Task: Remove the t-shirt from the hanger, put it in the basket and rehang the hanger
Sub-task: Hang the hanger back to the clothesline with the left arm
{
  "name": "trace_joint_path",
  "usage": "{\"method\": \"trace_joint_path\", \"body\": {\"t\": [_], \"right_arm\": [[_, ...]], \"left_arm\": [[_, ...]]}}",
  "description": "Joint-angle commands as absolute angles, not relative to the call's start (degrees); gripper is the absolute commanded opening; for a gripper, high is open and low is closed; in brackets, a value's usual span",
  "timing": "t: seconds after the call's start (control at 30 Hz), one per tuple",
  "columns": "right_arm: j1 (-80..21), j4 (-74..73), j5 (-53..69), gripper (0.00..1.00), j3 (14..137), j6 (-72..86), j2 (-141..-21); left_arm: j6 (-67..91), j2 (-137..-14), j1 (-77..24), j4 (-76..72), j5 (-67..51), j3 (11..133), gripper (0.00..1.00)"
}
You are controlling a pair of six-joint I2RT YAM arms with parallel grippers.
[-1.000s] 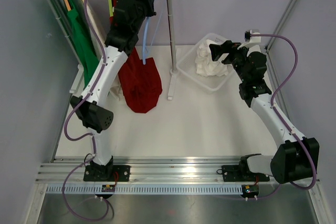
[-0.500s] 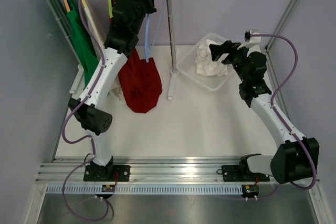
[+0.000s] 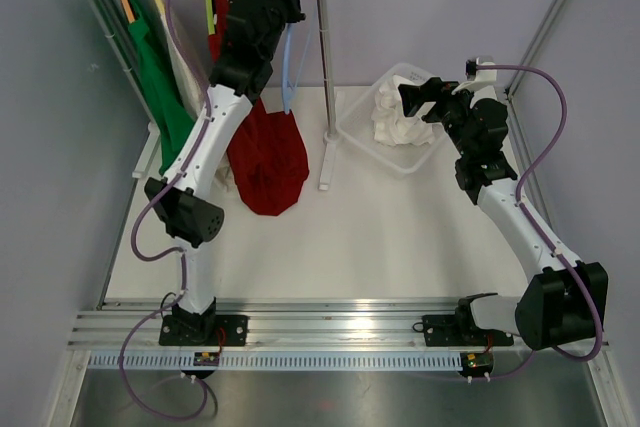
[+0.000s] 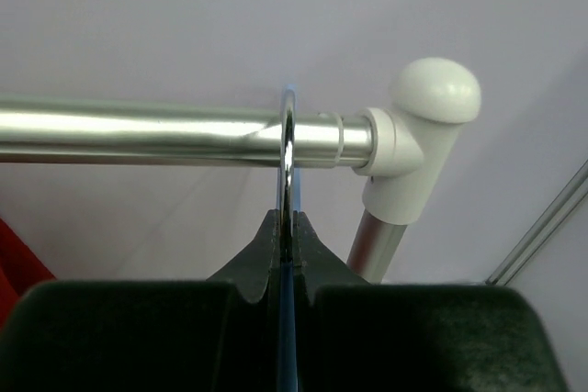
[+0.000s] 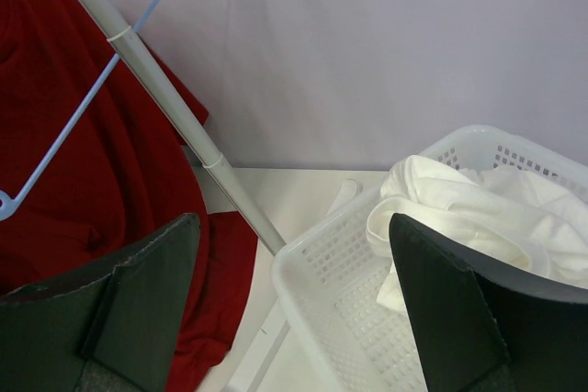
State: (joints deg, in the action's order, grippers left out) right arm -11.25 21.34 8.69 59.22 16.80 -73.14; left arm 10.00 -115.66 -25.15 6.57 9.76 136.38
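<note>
I found the left gripper (image 4: pixel 287 227) raised to the rail (image 4: pixel 138 135), its jaws clenched on the hook of the hanger (image 4: pixel 288 149). The hook sat over the rail, just beside the white end cap (image 4: pixel 418 135). The red t-shirt (image 3: pixel 268 162) hung under the left arm, its lower end down at the tabletop (image 3: pixel 380 227). From the right wrist, the pale blue hanger arm crossed in front of the red cloth. The shirt was not on it.

The upright post (image 3: pixel 323 77) stood between the shirt and the basket (image 3: pixel 360 127), which held white cloth (image 3: pixel 395 112). A green garment (image 3: pixel 160 67) and a pale garment (image 3: pixel 180 57) hung further left. The right gripper (image 5: pixel 294 227) hovered by the basket, its jaws released and empty.
</note>
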Motion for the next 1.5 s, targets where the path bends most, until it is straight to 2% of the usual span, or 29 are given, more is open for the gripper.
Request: {"method": "trace_joint_path", "body": {"t": [0.0,0.8,1.47], "right_arm": [[-11.34,23.2,9.75,0.92,59.85,16.26,-73.12],[-11.34,22.85,9.67,0.92,59.06,15.91,-71.54],[-11.34,22.59,9.76,0.92,58.97,15.64,-71.28]], "left_arm": [[9.49,-115.66,-25.49,1.41,10.99,139.92,0.0],[8.96,-119.18,-26.54,0.26,9.84,141.24,0.01],[7.56,-115.67,-27.42,-2.99,8.88,134.39,0.05]]}}
